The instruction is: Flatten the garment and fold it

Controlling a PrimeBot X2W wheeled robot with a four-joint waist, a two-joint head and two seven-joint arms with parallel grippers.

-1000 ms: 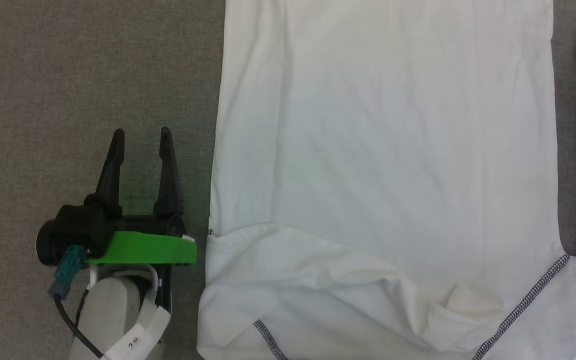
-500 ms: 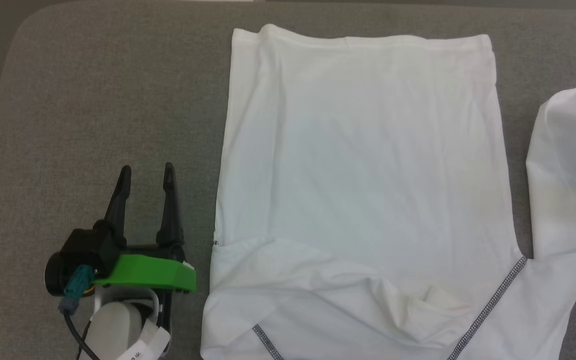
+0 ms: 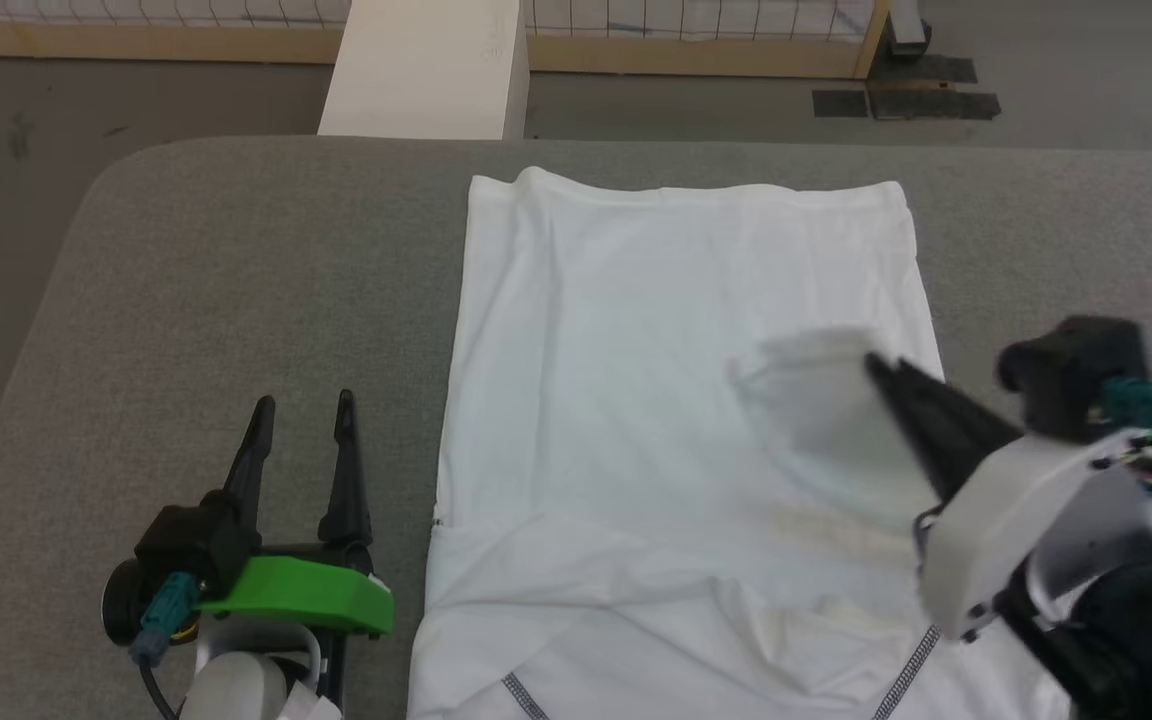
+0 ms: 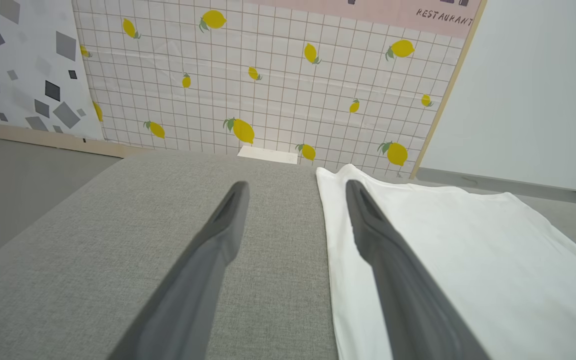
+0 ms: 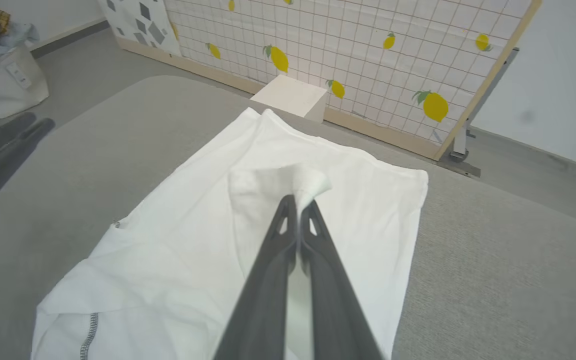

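"On the grey padded surface (image 3: 236, 250), how many things are there to count?"

"One garment (image 3: 656, 380), a white long-sleeved shirt. Two grippers, each with two long dark fingers. Past the far edge stands one white box (image 3: 426, 70). Two grey-stitched seams (image 3: 901, 670) show on the shirt at its near end."

"Where does the shirt lie relative to the grippers?"

"Its body is spread flat down the middle, hem at the far end, shoulders nearest the robot. The left gripper (image 3: 304, 400) is over bare surface just beside the shirt's left edge, not touching it, fingers spread wide and pointing away from the robot. The right gripper (image 3: 876, 365) is above the shirt's right half, fingers pressed together, pinching the end of a sleeve (image 5: 278, 180). That sleeve end is lifted off the shirt's body and blurred in the head view."

"And the surface and room?"

"Woven grey fabric with rounded corners, bare either side of the shirt. Beyond it are a grey floor (image 3: 136, 100) and a wood-framed panel (image 4: 268, 75) printed with a white grid and yellow lemons."
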